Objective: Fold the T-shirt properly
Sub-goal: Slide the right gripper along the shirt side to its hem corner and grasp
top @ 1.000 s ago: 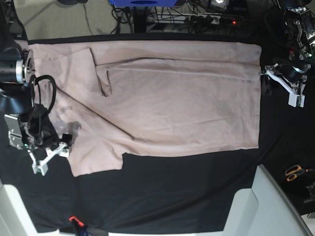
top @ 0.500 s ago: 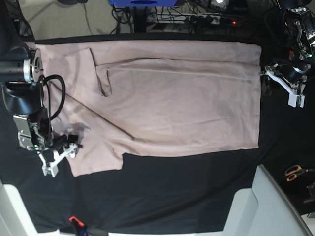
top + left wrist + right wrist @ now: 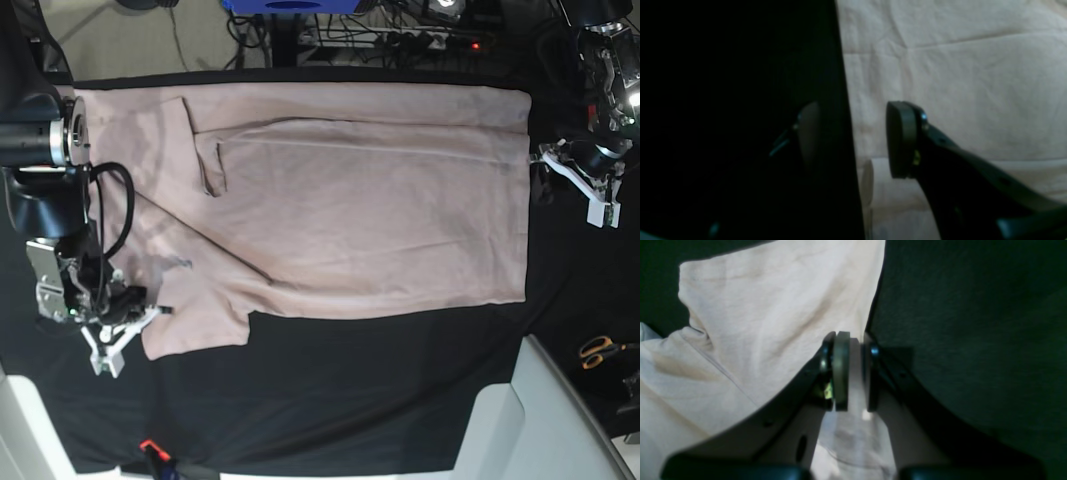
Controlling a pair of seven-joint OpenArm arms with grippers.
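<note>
Pink cloth fills most of what I see: a plain pale pink short-sleeved cotton T-shirt (image 3: 360, 190) lies spread flat on the black table covering (image 3: 330, 400), its long straight hem edge on the base view's right and its collar and sleeves towards that view's left. One sleeve (image 3: 195, 325) sticks out at the lower left of the base view, and a shallow fold runs along the shirt's upper part.

My right gripper (image 3: 853, 371) sits at that sleeve's edge. My two dark pads are drawn close together with a thin layer of pink fabric pinched between them, right where the cloth meets the black covering. In the base view this gripper (image 3: 135, 325) is just at the sleeve's outer corner, its white finger frames splayed beside it.

My left gripper (image 3: 850, 140) is at the opposite end, by the hem. Its jaws stand apart: one pad (image 3: 902, 140) hovers over the pink cloth, the other (image 3: 808, 133) is over the black covering, and the shirt's straight edge runs between them. Nothing is clamped there. In the base view this gripper (image 3: 575, 170) sits just beside the hem's upper corner.

A pair of orange-handled scissors (image 3: 600, 350) lies well apart from the shirt, near the base view's right border.
</note>
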